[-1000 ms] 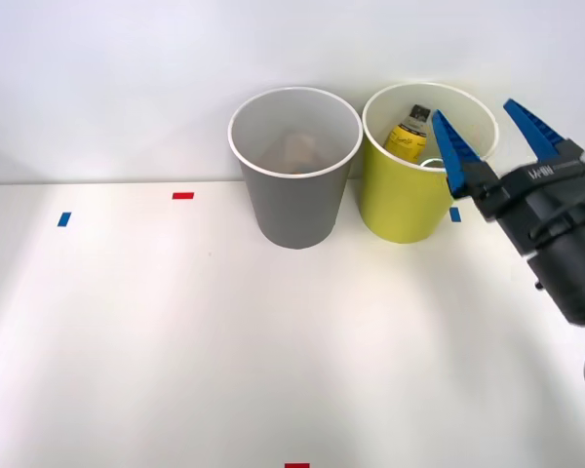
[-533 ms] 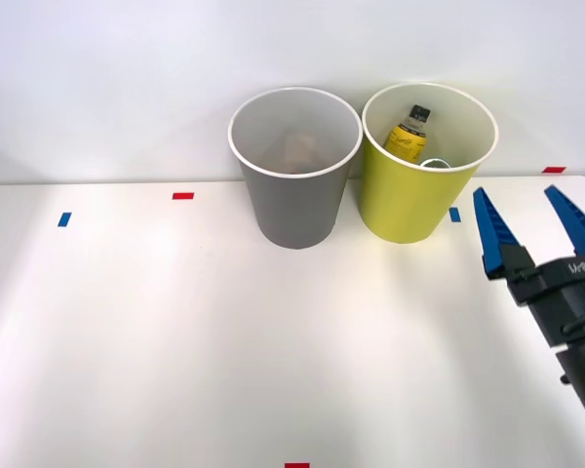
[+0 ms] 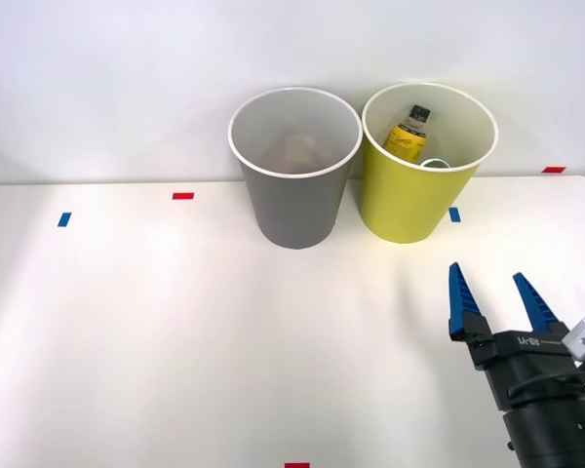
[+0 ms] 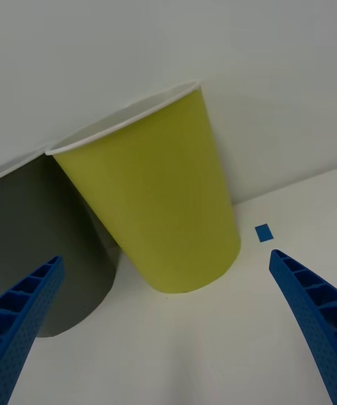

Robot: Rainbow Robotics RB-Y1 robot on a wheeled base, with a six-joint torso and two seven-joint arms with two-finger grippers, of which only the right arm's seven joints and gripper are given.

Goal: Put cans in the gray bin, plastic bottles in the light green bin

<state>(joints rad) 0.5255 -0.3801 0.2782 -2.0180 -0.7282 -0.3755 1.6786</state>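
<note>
We judge the drop finished: the yellow bottle (image 3: 408, 133) stands inside the light green bin (image 3: 409, 205) at the bench's far edge, beside the gray bin (image 3: 294, 205). Our right claw (image 3: 494, 296) hangs released and empty near the bench's front right corner, so next we look for another item.

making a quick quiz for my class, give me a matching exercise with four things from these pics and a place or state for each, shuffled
Things:
1. yellow bottle
2. gray bin
3. light green bin
4. right claw

Places or states:
A. open and holding nothing, over the table nearer the robot than the bins
B. stands to the robot's left of the other bin
C. inside the light green bin
D. has a blue tape mark on the table beside its base

Pairs: 1-C, 2-B, 3-D, 4-A
</note>
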